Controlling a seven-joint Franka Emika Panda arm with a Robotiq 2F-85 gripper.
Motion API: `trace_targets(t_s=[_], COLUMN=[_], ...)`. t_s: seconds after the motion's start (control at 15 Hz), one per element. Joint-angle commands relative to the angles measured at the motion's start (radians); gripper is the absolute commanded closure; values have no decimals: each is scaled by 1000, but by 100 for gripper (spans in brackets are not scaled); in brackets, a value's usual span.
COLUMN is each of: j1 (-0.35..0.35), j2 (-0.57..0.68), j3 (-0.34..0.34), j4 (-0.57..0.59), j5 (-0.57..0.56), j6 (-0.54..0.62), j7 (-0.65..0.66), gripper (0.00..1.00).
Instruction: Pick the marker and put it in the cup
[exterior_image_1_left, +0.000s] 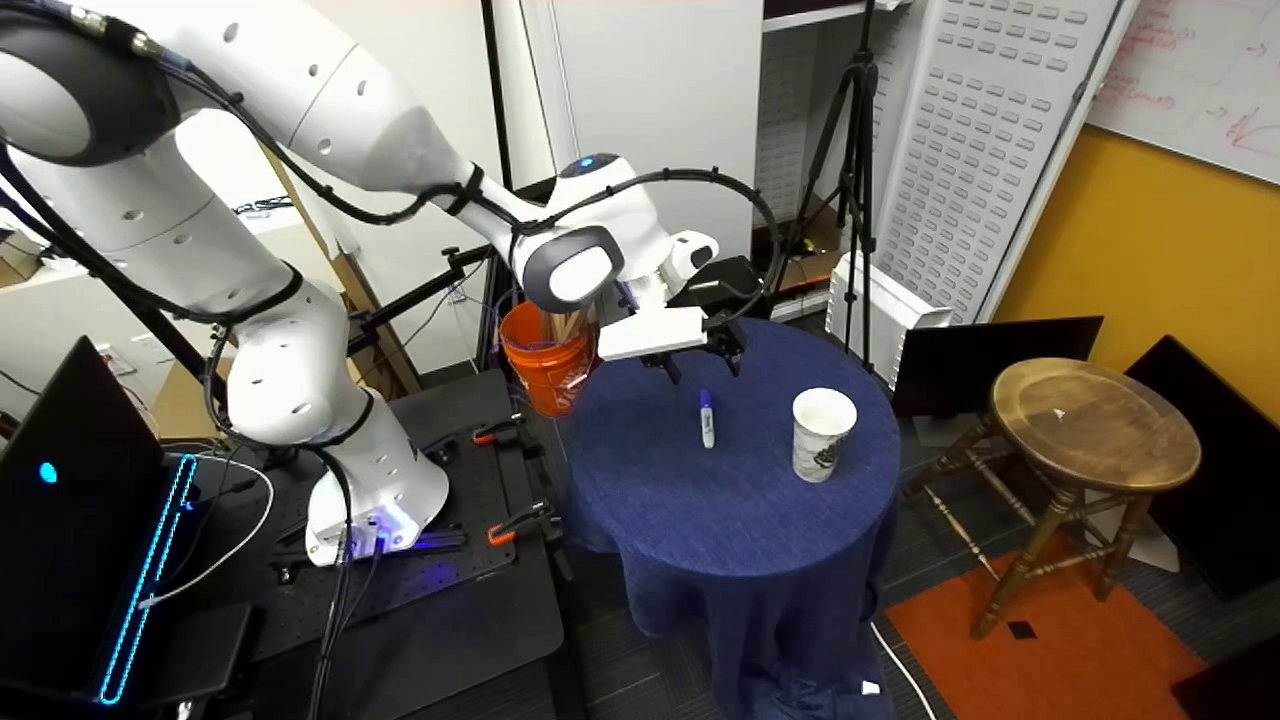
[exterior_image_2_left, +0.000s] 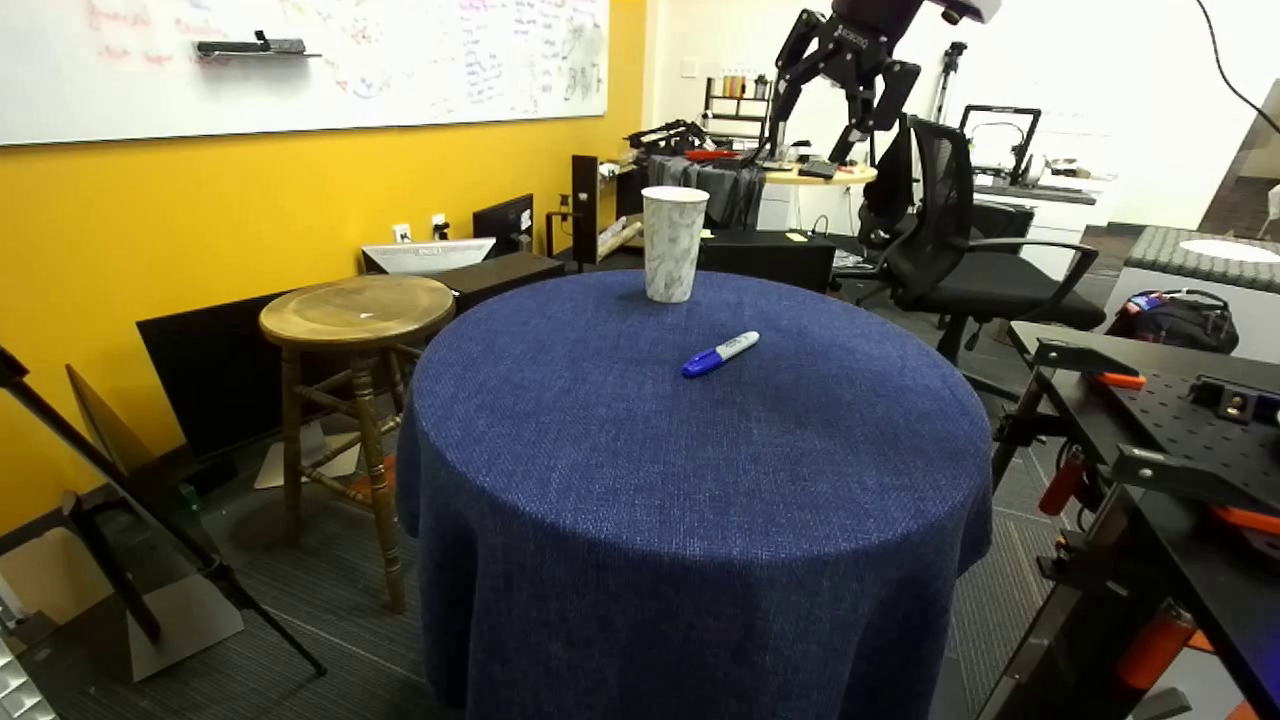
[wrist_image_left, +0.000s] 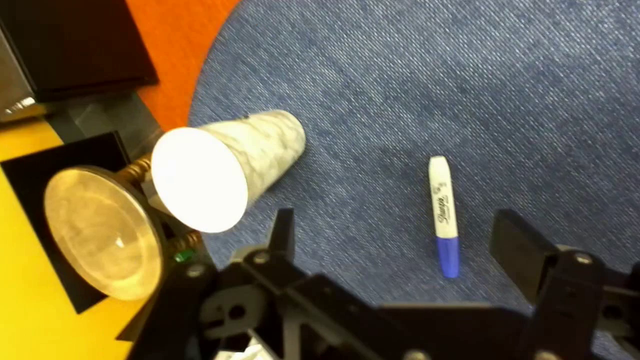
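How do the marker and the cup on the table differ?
The marker lies on its side; the cup stands upright. The marker is slim; the cup is much wider. The marker is pale with a blue cap; the cup is white with grey marbling. Both rest on the blue cloth, not touching each other.

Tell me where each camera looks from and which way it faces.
In an exterior view: high up, facing down over the round table; most of the arm and the gripper show.
In an exterior view: lower, facing across the table toward the office chair; only the arm's gripper end shows.
Wrist view: mounted by the gripper, facing down at the marker and cup; the fingers show, spread.
Both exterior views share marker, cup, stool and gripper, seemingly from opposite table sides.
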Motion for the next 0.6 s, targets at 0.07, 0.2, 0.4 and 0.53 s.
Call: trace_targets(t_s=[0.07, 0.2, 0.4, 0.53], j1=[77, 48, 18, 11], j2=[-2, 31, 74, 41], j3=[27, 62, 89, 100], j4=[17, 55, 101, 61], j5=[286, 268, 226, 243], j6=[-93, -135, -196, -166], j7=[-294, -289, -237, -246], gripper=[0, 0, 0, 0])
